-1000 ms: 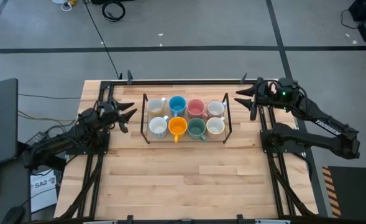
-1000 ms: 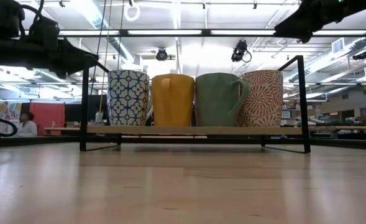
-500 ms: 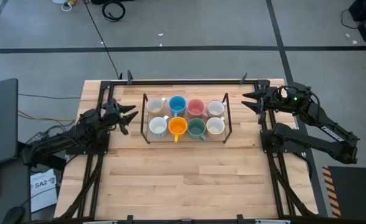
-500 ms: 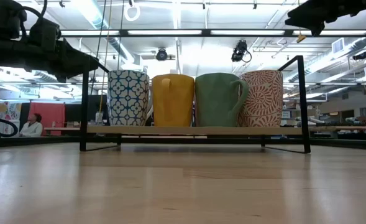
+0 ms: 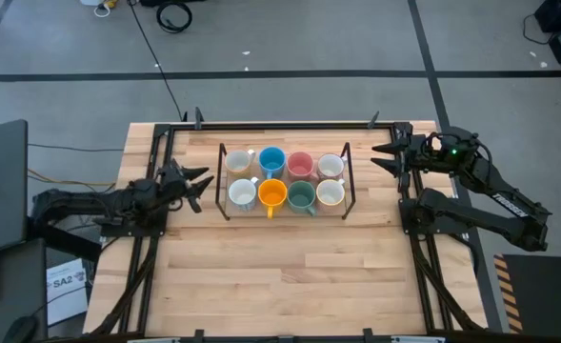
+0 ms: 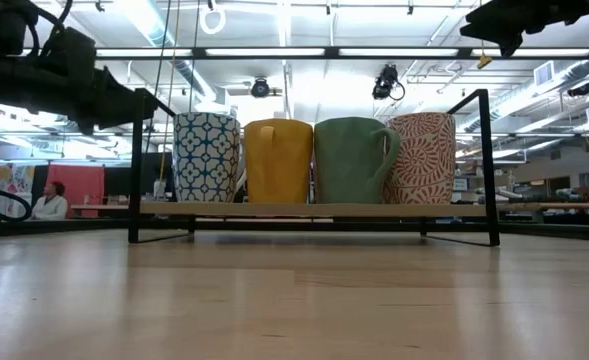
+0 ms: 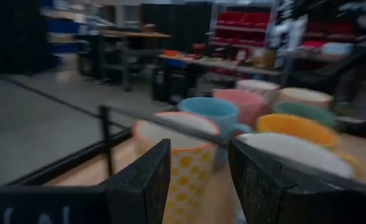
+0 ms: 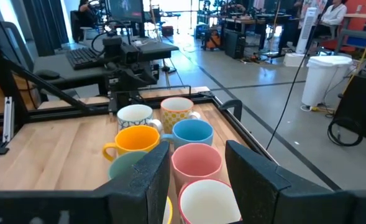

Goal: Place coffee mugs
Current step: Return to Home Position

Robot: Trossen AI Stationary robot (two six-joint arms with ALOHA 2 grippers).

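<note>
I'm seeing blue-patterned mug (image 6: 206, 157), yellow mug (image 6: 279, 160), green mug (image 6: 349, 160), red-patterned mug (image 6: 422, 157) standing in a row on the rack (image 6: 134, 170) | dark arms (image 6: 54, 80), I think, hanging at both upper corners

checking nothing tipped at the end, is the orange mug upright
Upright. From above, the orange mug shows its round open mouth, and the low view shows it standing level on the rack.

grey concrete floor (image 5: 290, 38), long ceiling lights (image 6: 274, 52), white bin (image 8: 320, 79) beyond table.
</note>
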